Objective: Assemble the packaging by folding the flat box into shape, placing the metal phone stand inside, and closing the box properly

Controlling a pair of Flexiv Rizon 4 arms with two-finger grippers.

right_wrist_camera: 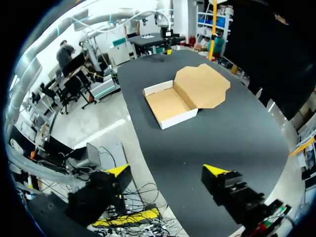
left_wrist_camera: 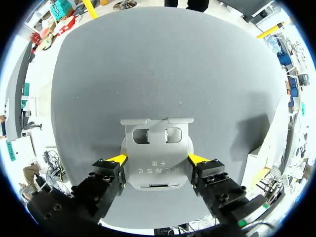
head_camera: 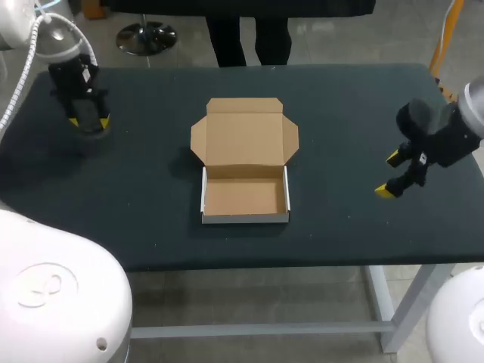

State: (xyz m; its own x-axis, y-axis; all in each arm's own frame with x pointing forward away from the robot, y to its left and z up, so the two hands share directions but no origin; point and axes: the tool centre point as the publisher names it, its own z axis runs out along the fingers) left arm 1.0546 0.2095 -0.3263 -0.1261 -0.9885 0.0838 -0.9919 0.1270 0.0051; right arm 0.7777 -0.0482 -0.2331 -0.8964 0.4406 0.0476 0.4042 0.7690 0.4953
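The cardboard box [head_camera: 246,198] sits approx. mid-table [head_camera: 151,219], already folded into a shallow tray w/ white outer walls and a bare brown floor. Its lid [head_camera: 243,136] is open and lies back flat on the far side, side flaps spread out. From the right wrist view the box [right_wrist_camera: 168,104] is well ahead of that arm's fingers, lid [right_wrist_camera: 203,85] open too.

The metal phone stand [left_wrist_camera: 157,158] is at the far left corner area, well apart from the box, held above the table surface. The left gripper [head_camera: 89,121] has hold of it. In the left wrist view the left gripper [left_wrist_camera: 158,159] has a yellow tip pressed against each side edge of the grey plate, so it's clamped on the stand.

The right gripper [head_camera: 389,174] hangs over the table's right side, near the edge, fingers spread wide w/ nothing between them, same in its own view [right_wrist_camera: 167,170].
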